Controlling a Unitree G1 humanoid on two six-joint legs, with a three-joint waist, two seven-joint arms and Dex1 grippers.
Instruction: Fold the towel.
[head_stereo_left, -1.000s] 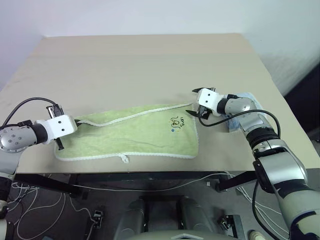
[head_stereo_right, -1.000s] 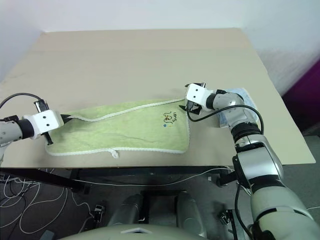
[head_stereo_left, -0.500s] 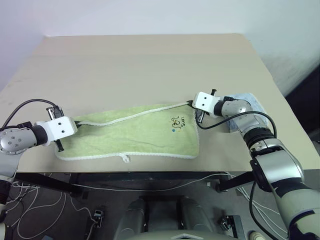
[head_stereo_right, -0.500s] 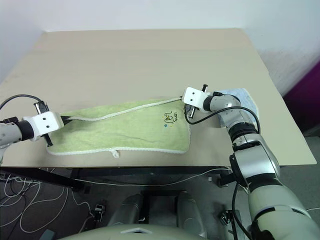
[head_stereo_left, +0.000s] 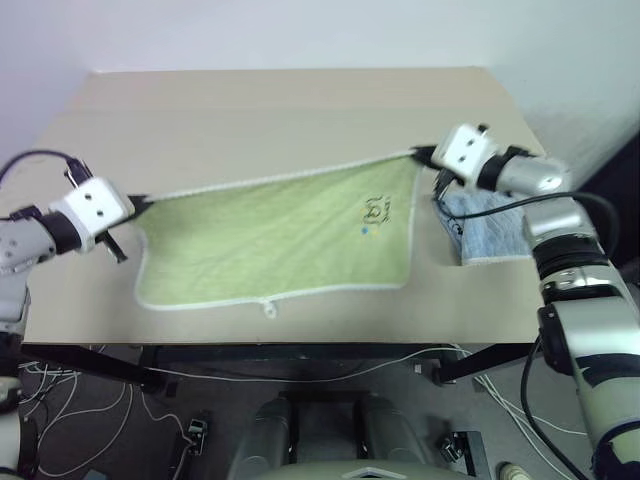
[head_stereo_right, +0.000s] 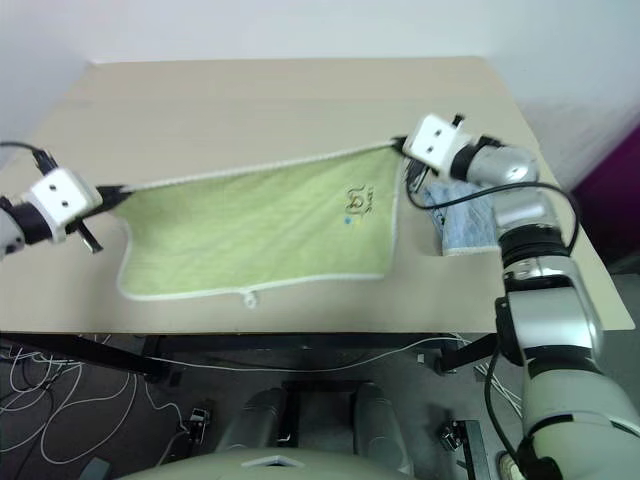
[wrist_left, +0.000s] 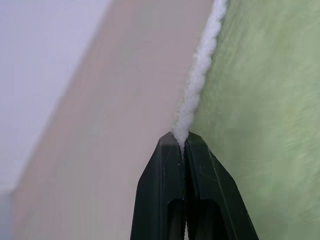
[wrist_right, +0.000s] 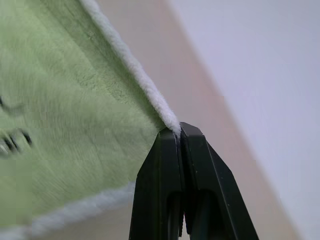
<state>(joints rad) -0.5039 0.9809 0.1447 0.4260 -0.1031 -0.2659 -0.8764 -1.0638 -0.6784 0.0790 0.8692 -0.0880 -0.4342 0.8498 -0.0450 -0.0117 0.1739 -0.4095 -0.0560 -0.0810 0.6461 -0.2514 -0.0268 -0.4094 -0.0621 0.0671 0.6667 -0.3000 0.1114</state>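
I am holding the towel up by its two far corners. My left jaws are pinched tight on the white edge at one corner. My right jaws are pinched tight on the white edge at the other corner. No gap shows between my black fingers on either side, just the thin bit of cloth squeezed in.

The towel is light green and fluffy. It is stretched out wide between my two hands, over the bench. The top edge runs in a nearly straight line from my left hand to my right hand, a little higher on the right. The rest of the towel hangs down toward me, and its near edge lies close to the front edge of the bench. I cannot tell how much of it is touching the bench.

A small dark logo is on the towel, near my right hand. A little white loop tag sticks out from the near edge, about in the middle.

A small light blue cloth lies on the bench just beside the towel's right edge, under my right arm.
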